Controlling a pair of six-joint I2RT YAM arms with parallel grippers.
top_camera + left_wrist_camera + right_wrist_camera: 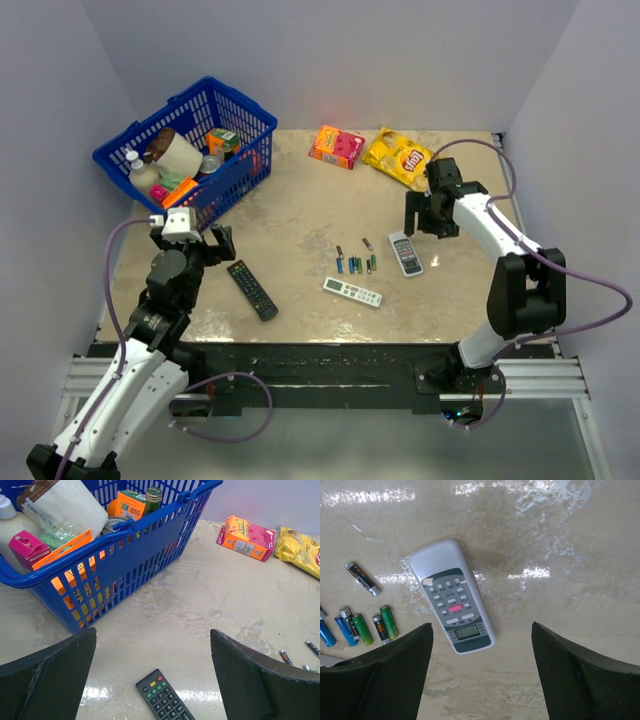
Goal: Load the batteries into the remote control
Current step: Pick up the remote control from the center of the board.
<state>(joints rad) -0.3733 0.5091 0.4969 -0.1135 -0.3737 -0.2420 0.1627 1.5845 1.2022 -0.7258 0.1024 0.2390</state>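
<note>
Tabletop [300, 210] glossy mottled beige between pale walls [300, 60]; left fingers [45, 680] and right fingers [375, 675] spread wide, empty

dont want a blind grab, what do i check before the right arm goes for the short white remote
1. Right gripper open: ok.
2. Short white plastic remote with grey buttons below it: ok.
3. Remote's back reachable: not ok, it lies face up.
4. Battery cover on or off: cannot tell.
5. Small blue, green and dark cylindrical batteries loose beside the remote: ok.
6. Left gripper open, empty: ok.
</note>
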